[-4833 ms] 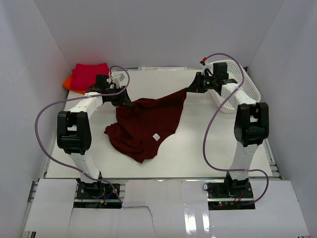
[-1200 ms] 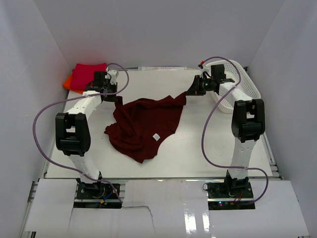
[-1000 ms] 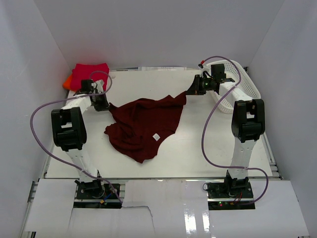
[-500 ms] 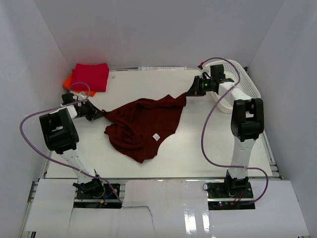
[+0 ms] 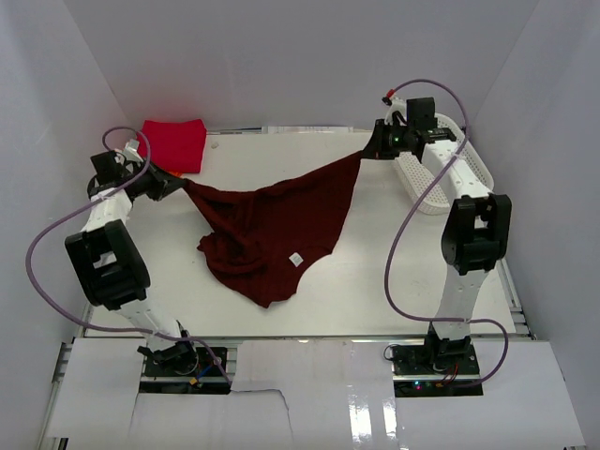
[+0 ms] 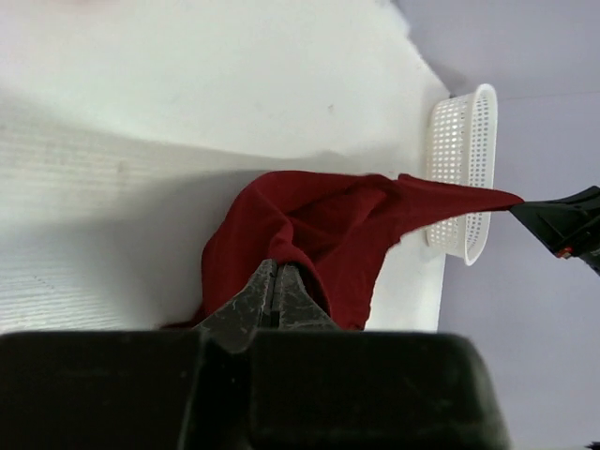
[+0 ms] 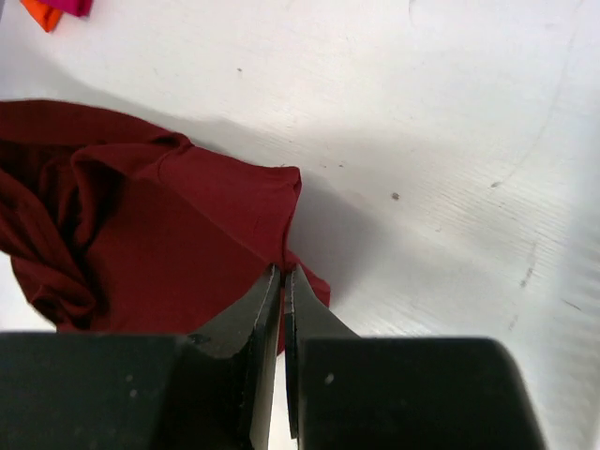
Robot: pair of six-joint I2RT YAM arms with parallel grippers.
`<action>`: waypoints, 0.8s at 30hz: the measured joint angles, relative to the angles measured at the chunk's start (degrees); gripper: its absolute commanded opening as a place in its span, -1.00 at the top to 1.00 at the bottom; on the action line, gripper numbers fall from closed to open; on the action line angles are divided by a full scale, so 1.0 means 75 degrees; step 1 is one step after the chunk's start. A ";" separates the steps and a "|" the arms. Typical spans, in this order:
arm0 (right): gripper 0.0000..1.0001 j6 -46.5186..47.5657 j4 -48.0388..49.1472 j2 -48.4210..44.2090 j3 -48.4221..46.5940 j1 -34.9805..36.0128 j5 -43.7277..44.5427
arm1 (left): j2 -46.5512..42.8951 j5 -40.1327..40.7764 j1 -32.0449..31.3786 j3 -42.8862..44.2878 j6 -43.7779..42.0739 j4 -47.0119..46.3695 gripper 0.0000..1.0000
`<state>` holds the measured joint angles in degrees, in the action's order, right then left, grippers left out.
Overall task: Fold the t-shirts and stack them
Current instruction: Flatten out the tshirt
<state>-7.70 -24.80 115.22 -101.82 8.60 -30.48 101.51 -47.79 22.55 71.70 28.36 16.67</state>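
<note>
ok so the maroon t-shirt (image 5: pixel 272 230) is strung out between both arms right now. The right gripper (image 5: pixel 367 150) sits just beside the white mesh basket (image 5: pixel 469 164), on the basket's left side. Its wrist cam shows the fingers (image 7: pixel 267 309) pinched tight on a corner of the maroon cloth. The left gripper (image 5: pixel 173 183) is well apart from the basket, way over on the opposite side of the table (image 5: pixel 375 272), and it's clamped on another bit of the same shirt. From its own cam the jaws look squeezed together with the fabric bunching right at the tips.

The top edge of the shirt runs in a fairly straight line from beside the basket out to the left gripper. The rest sags down and lies rumpled on the table, nearer the arm bases than the basket is, with the little white neck label (image 5: pixel 294 259) facing up.

The crimson-red t-shirt (image 5: pixel 173 142) lies folded well apart from the basket, at the far left end of the table. The orange t-shirt (image 7: pixel 39 11) peeks out from under it
</note>
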 measured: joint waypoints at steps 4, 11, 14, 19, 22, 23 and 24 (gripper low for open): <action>0.85 0.0323 -0.0286 -0.1157 0.0012 0.0198 0.0565 | -0.1134 0.0122 -0.0137 0.0195 -0.0006 -0.0026 1.00; 0.85 0.1055 -0.0629 -0.2970 -0.0545 0.1061 0.1585 | -0.2786 0.0446 -0.0775 0.0114 -0.0160 -0.0393 1.00; 0.85 0.1364 -0.0903 -0.2573 -0.1999 0.1064 0.2127 | -0.2634 0.0519 -0.0976 0.0119 -0.0280 -0.0513 1.00; 0.85 0.1923 -0.1233 -0.1524 -0.3739 0.0828 0.3378 | -0.1413 0.1215 -0.1000 0.0673 -0.0653 -0.0370 1.00; 0.85 0.2110 -0.1358 -0.1075 -0.4001 0.0609 0.3893 | -0.0495 0.1614 -0.1000 0.1591 -0.0790 -0.0227 1.00; 0.85 0.2171 -0.1422 -0.0877 -0.4001 0.0533 0.4080 | -0.0175 0.1676 -0.1000 0.1999 -0.0807 -0.0157 1.00; 0.85 0.2183 -0.1431 -0.0845 -0.4001 0.0475 0.4100 | 0.0134 0.1716 -0.1000 0.2425 -0.0810 -0.0146 1.00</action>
<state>8.67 -35.53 108.88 -131.83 12.16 0.27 102.52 -34.92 15.05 89.89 22.28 15.57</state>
